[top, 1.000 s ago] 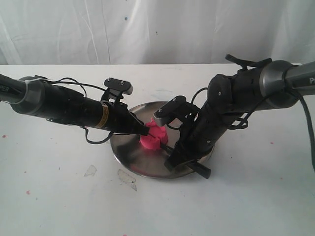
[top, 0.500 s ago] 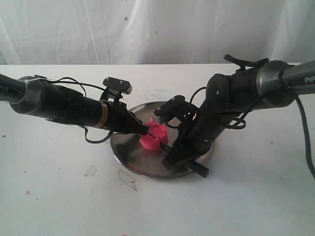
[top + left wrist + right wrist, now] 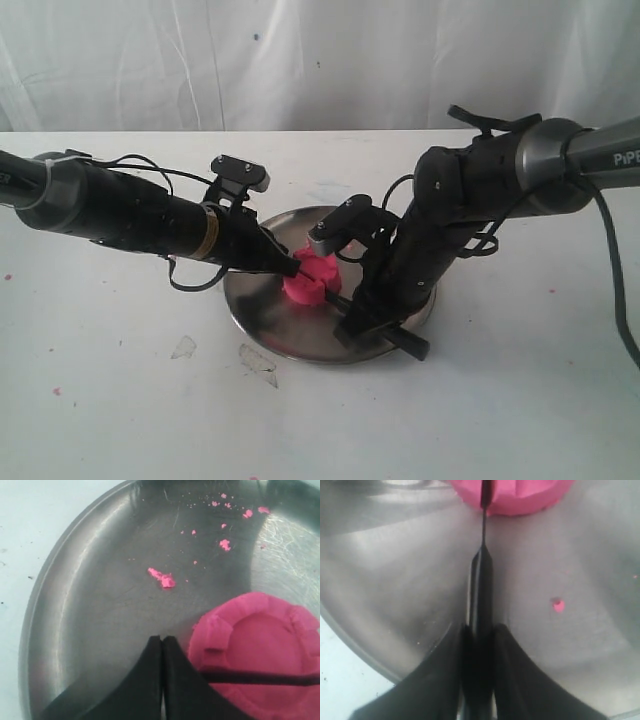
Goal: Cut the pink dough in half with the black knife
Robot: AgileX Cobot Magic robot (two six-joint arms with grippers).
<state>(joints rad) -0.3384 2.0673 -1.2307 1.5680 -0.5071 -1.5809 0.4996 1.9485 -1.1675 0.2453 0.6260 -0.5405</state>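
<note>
The pink dough (image 3: pixel 310 278) lies as one round lump with a notched rim on the steel plate (image 3: pixel 262 318). My right gripper (image 3: pixel 362 316) is shut on the black knife (image 3: pixel 482 580) by its handle, and the thin blade crosses the dough's top (image 3: pixel 260 679). The blade meets the dough's (image 3: pixel 520 495) edge in the right wrist view. My left gripper (image 3: pixel 162 638) is shut with nothing in it, its tips held above the plate against the dough's (image 3: pixel 260 650) side.
Pink crumbs (image 3: pixel 162 577) are scattered over the plate (image 3: pixel 100 605). Two clear scraps (image 3: pixel 258 360) lie on the white table in front of the plate. A white curtain hangs behind.
My right gripper has stayed in place, holding the knife over the dough. The left arm and the dough have stayed put.
</note>
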